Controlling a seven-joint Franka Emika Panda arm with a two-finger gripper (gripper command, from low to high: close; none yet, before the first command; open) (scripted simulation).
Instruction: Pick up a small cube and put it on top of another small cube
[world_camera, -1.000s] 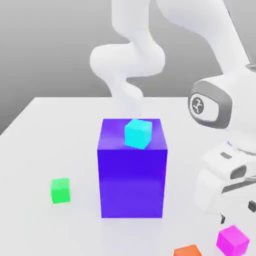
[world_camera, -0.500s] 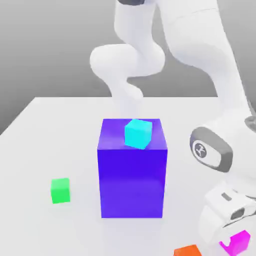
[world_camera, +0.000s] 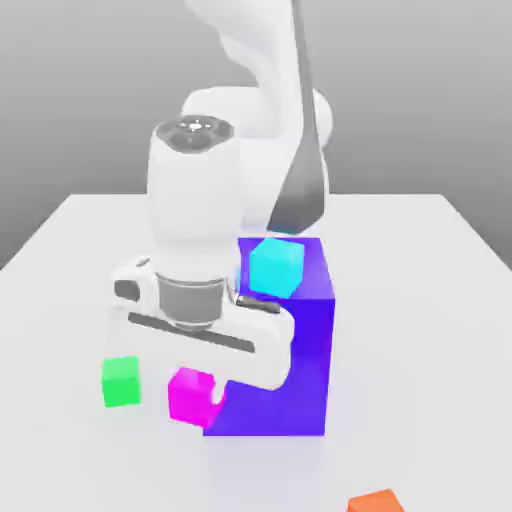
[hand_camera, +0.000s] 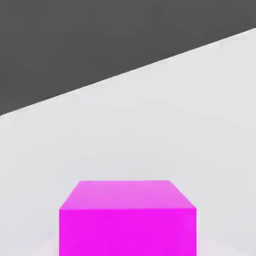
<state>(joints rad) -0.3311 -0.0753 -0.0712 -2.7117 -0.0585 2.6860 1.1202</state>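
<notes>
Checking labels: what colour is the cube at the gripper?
Magenta-pink; the cube shows best in the hand view.

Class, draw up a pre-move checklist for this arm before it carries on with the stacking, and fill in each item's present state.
1. Magenta cube in the tool's grip: ok, it sits at the tool's end in both views.
2. Green cube uncovered on top: ok.
3. Cyan cube resting on the big blue-violet block: ok.
4. Magenta cube set on another small cube: not ok, none lies beneath it.
5. Which small cube is the intended base: cannot tell.
6. Gap between magenta cube and the block's side: cannot tell.
</notes>
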